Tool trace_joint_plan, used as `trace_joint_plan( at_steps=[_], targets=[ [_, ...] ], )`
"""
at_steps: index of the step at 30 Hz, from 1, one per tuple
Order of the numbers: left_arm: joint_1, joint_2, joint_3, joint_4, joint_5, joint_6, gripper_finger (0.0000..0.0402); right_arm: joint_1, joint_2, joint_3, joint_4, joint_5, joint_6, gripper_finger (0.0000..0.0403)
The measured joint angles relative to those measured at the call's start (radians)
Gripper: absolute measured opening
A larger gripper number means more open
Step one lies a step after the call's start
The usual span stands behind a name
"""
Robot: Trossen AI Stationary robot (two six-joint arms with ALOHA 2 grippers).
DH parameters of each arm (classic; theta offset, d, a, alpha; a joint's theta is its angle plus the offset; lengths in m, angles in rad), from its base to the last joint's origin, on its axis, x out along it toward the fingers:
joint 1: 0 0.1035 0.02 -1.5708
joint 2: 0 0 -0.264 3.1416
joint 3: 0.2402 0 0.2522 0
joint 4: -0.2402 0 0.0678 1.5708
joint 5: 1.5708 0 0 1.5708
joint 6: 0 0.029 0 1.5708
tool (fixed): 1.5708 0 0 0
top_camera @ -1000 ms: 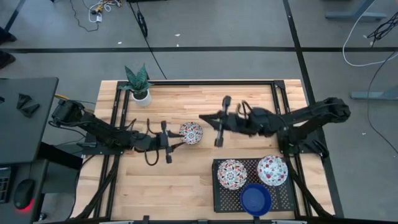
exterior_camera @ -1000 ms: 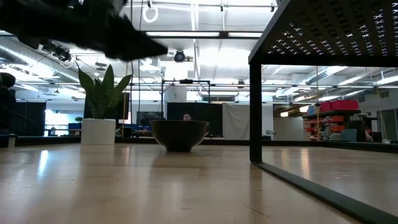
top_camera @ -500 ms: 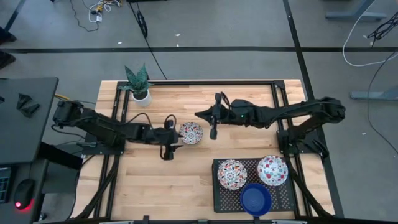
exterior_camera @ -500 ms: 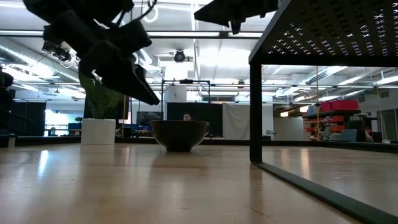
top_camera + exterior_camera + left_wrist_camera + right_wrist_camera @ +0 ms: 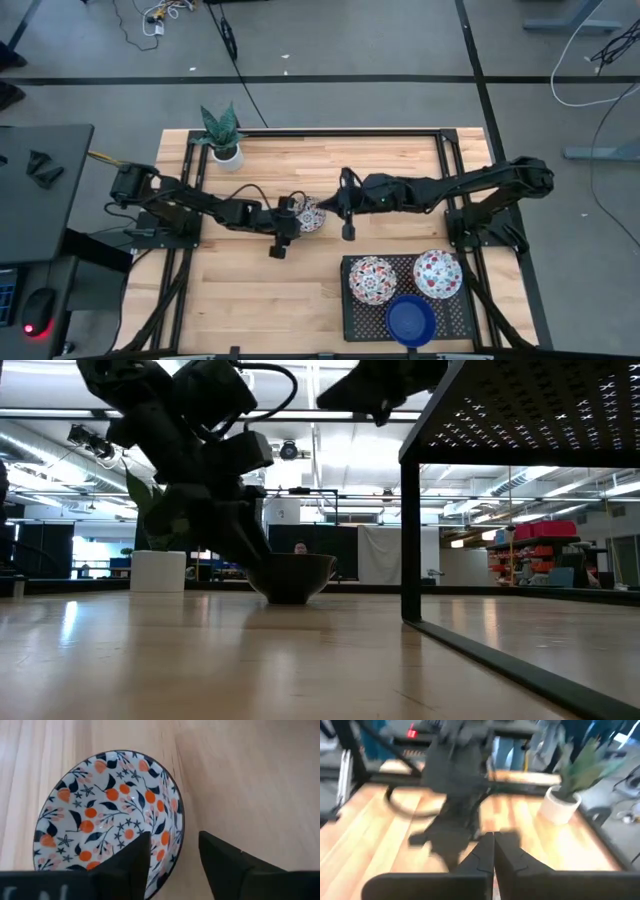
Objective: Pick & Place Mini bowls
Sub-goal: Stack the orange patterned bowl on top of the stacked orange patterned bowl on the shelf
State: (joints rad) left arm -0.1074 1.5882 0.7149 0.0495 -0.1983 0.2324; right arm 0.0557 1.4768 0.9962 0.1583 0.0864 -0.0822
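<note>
- High view: left gripper (image 5: 291, 215) sat at the floral bowl (image 5: 309, 215) mid-worktop (image 5: 250, 290), apparently lined up to take its rim. Right gripper (image 5: 347, 205) hovered just beside the bowl on the other side, holding nothing. Rack (image 5: 352, 315) at the near right carried two more floral bowls (image 5: 373, 280) (image 5: 438, 272) and a blue bowl (image 5: 411, 320); likely the drop-off spot. Plant pot (image 5: 227, 153) stood at the far-left corner, well apart.
- Versus a second ago: the left gripper had come down, from higher up beside the bowl to right at it; the right gripper had come down too. Bowl and rack contents hadn't moved.
- Low view: the bowl (image 5: 290, 575) rested flat on the worktop, the left gripper down against its side; exact contact not clear. Earlier frame showed the gripper only high at the top edge.
- Left wrist view: jaws stood open, one finger (image 5: 131, 862) over the bowl's (image 5: 100, 815) inside, the other outside, straddling the rim; not clamped yet, nothing held. Looked like a rim pinch being set up.
- Right wrist view: jaws pressed shut, empty. The left arm showed ahead as a blur, plant pot (image 5: 561, 804) beyond.
</note>
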Motion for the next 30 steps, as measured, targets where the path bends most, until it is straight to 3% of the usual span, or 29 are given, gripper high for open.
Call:
trace_joint_plan(
  at_steps=[9,15,20,30],
  targets=[
    [0.000,0.021,0.040,-0.001,0.028,0.023,0.0084,0.102,-0.071,0.000,-0.264,0.012,0.102,0.0011],
    [0.000,0.021,0.060,0.001,0.040,0.038,0.0011,0.170,-0.141,0.000,-0.387,0.104,0.130,0.0006],
    [0.000,0.020,0.078,-0.006,0.046,0.052,0.0019,0.199,-0.198,0.000,-0.417,0.159,0.130,0.0003],
    [0.000,0.020,0.100,-0.004,0.073,0.076,0.0008,0.202,-0.202,0.000,-0.418,0.161,0.130,0.0011]
  ],
)
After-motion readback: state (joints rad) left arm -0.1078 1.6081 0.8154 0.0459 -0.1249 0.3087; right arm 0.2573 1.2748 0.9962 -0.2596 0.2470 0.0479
